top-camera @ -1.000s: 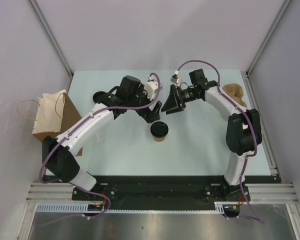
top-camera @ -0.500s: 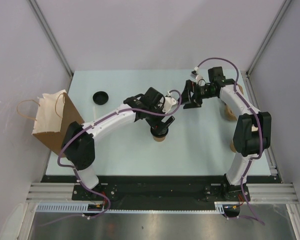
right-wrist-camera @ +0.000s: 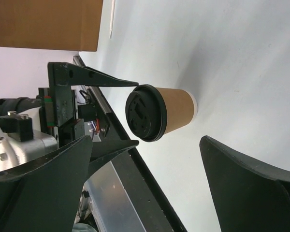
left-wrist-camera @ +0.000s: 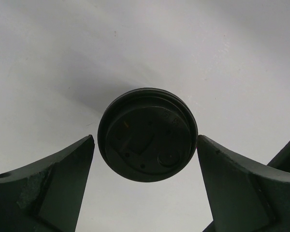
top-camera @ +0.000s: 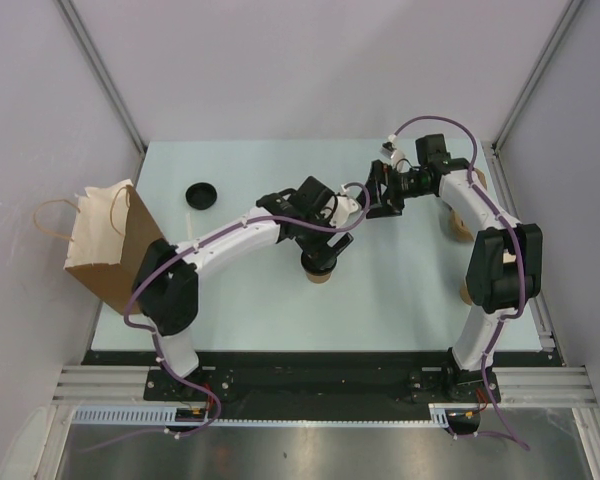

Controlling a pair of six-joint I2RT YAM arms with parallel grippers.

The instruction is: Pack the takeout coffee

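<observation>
Takeout coffee (right-wrist-camera: pixel 173 110) upright mid-way across the table (top-camera: pixel 230 300), between spread fingers.
Kraft-brown cup, black lid (left-wrist-camera: pixel 147 121); from above, largely hidden under the left gripper (left-wrist-camera: pixel 145 141), jaws spread either side of the lid, contact unclear; the right gripper (top-camera: pixel 378 198) gapes wide, just beyond.

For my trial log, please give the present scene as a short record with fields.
coffee cup: upright on the table, black lid on
left gripper: open, fingers either side of the lid, thin gap visible
right gripper: open, empty, beyond the cup
paper bag: at the table's left edge, apart from the cup
loose lid: flat on the table, left of the cup, farther back
</observation>
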